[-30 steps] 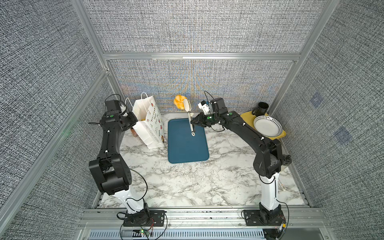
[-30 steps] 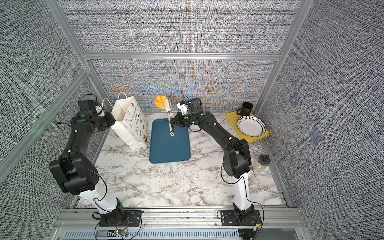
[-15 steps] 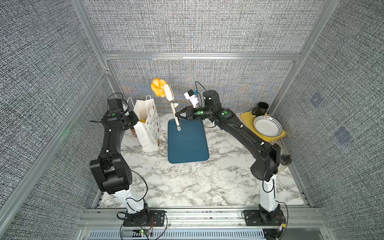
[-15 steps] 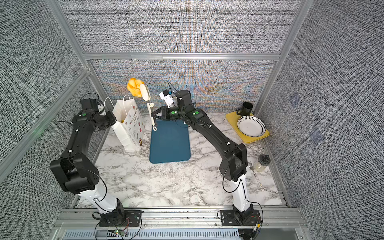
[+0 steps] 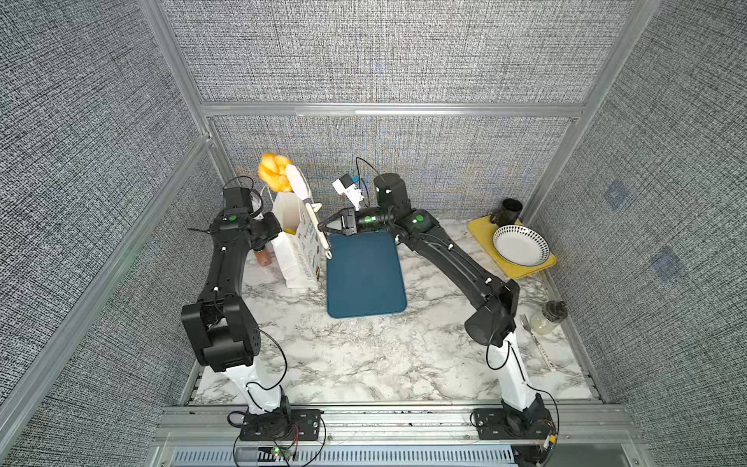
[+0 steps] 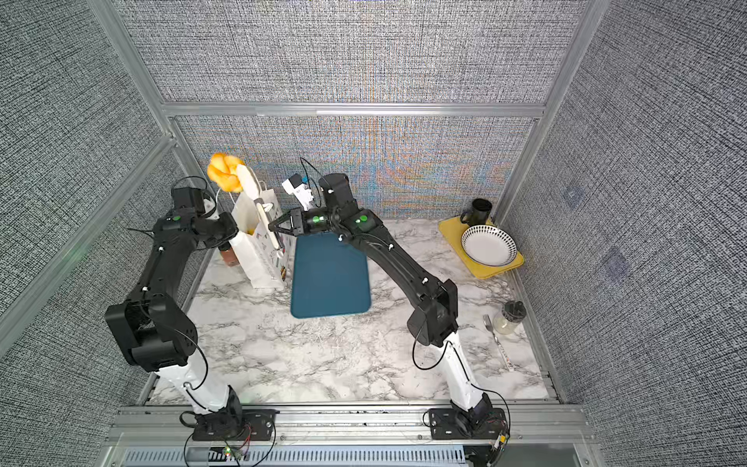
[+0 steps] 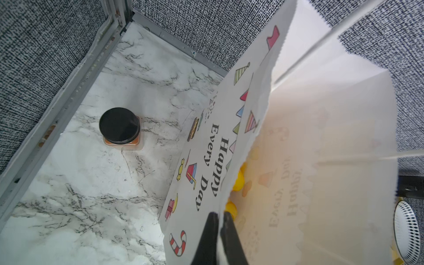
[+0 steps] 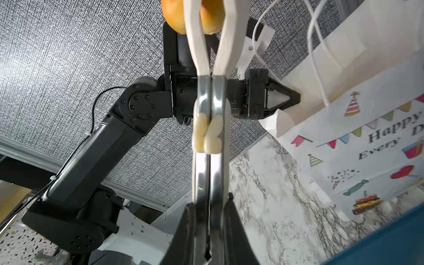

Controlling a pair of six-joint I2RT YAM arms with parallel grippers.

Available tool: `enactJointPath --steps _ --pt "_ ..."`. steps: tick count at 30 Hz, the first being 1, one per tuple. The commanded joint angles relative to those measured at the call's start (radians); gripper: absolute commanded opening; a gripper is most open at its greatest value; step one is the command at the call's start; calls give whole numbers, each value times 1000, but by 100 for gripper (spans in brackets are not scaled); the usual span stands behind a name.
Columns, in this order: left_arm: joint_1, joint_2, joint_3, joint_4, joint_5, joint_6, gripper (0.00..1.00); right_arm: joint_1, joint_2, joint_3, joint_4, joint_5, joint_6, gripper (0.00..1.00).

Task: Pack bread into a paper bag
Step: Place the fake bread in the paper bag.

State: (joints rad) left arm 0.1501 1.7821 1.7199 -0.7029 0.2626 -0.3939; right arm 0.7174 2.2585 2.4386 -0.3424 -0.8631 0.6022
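The white paper bag (image 5: 298, 252) (image 6: 258, 248) stands upright at the back left, its "Happy Every Day" side (image 7: 206, 160) (image 8: 367, 119) showing. My left gripper (image 7: 219, 214) (image 5: 270, 229) is shut on the bag's top rim, holding the mouth wide. My right gripper (image 8: 209, 202) (image 5: 325, 226) is shut on the metal handles of white-tipped tongs (image 8: 210, 103) (image 5: 308, 202). The tongs clamp a glossy orange-yellow bun (image 5: 275, 172) (image 6: 223, 172) (image 8: 174, 16) high above the bag's mouth. Yellow bread (image 7: 238, 181) lies inside the bag.
A dark blue tray (image 5: 366, 279) lies just right of the bag. A black-lidded jar (image 7: 119, 125) stands just left of the bag, near the left wall. At the right are a yellow board (image 5: 477, 228) bearing a patterned bowl (image 5: 521, 250) and black mug (image 5: 507, 212), a small bottle (image 5: 547, 317) and a fork (image 5: 533, 339).
My right arm has swung left and up, carrying the tongs and bun from above the tray's far end to above the bag. The bag has turned and its mouth has widened.
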Motion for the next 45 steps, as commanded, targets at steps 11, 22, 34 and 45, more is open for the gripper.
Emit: enactJointPath --steps 11,22,34,45 --pt "-5 -30 -42 38 4 -9 2 -36 34 -122 101 -124 108 10" --pt "-4 -82 -109 50 -6 -6 2 -47 78 -87 99 -128 114 28" --pt "-5 -81 -118 67 -10 -21 2 -62 67 -97 77 -133 98 30" --pt "-5 -57 -87 50 -41 -19 2 -53 -170 -431 -157 -179 -150 4"
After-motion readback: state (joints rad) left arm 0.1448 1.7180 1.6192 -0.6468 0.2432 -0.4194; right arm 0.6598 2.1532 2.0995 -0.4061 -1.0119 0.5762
